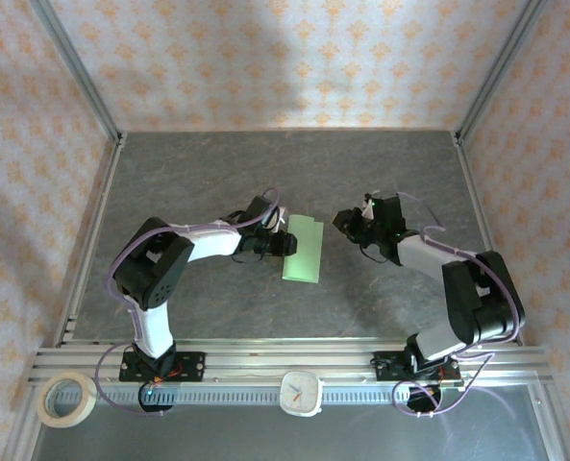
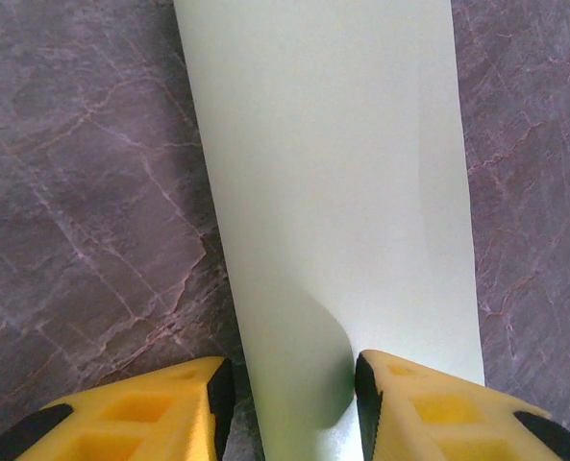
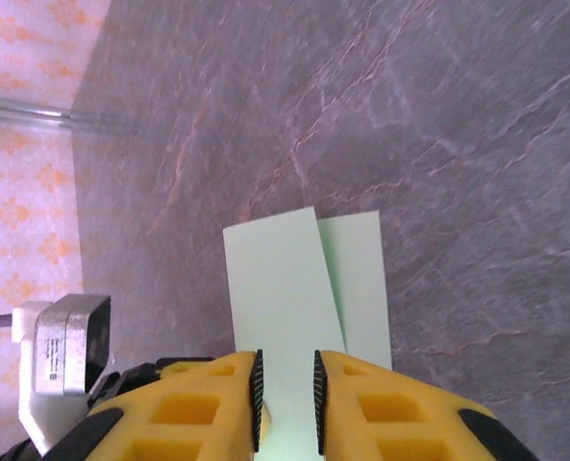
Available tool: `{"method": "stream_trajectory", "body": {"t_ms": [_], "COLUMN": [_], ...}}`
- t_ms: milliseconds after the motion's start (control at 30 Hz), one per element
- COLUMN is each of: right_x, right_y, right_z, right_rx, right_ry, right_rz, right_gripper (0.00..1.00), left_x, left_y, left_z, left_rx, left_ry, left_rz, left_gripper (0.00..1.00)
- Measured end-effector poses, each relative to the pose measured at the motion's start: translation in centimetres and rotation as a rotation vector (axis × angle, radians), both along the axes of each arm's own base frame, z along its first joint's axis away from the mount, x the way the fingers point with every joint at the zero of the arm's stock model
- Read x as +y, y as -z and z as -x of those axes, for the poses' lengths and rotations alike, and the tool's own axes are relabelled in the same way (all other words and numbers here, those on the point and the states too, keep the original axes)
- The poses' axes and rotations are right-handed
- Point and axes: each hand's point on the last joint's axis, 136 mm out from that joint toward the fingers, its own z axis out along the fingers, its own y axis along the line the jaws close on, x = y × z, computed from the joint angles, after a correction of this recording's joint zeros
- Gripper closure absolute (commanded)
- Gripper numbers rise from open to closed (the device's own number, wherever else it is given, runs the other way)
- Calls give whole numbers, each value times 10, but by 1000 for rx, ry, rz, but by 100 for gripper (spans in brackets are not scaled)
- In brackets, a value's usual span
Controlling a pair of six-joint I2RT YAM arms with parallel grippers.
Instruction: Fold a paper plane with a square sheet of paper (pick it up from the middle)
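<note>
Your bench (image 1: 217,182) is a grey, veined slab boxed in by walls (image 1: 294,58) papered in an orange pattern, with a metal rail (image 1: 265,363) along the near edge. The sheet of paper (image 1: 304,252) lies near the middle of the bench, folded into a long pale green strip that runs away from you.

Your left tool (image 1: 286,242) sits at the strip's left long edge. In the left wrist view (image 2: 289,408) its yellow fingers (image 2: 160,413) stand apart, astride the near edge of the sheet (image 2: 333,173). A low curl of paper rises between them, and the left pad shows a dark gap beside the paper, so nothing is clamped there.

Your right tool (image 1: 343,219) hangs just beside the strip's far right corner, apart from it when seen from above. In the right wrist view (image 3: 285,389) its pads are parted by a narrow slot. Through that slot you see the sheet (image 3: 285,288), its upper flap lying skewed over the layer beneath.

A roll of tape (image 1: 66,399) and a small white clock (image 1: 301,392) rest by the rail, well apart from the paper.
</note>
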Motion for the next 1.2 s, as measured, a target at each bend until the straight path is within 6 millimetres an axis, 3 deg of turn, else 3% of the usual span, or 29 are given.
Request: {"method": "stream_trajectory", "body": {"t_ms": [333, 1200], "right_x": [-7, -8], "right_y": [35, 39], "right_z": [23, 26], "right_rx": [117, 131], "right_ry": [6, 6], "right_rz": [36, 41], "right_gripper": [76, 76], "left_x": [-5, -9], "left_y": [3, 9], "left_z": [0, -1], "left_rx": [41, 93], "left_ry": [61, 111], "left_rz": [-73, -263], "left_gripper": [49, 42]}}
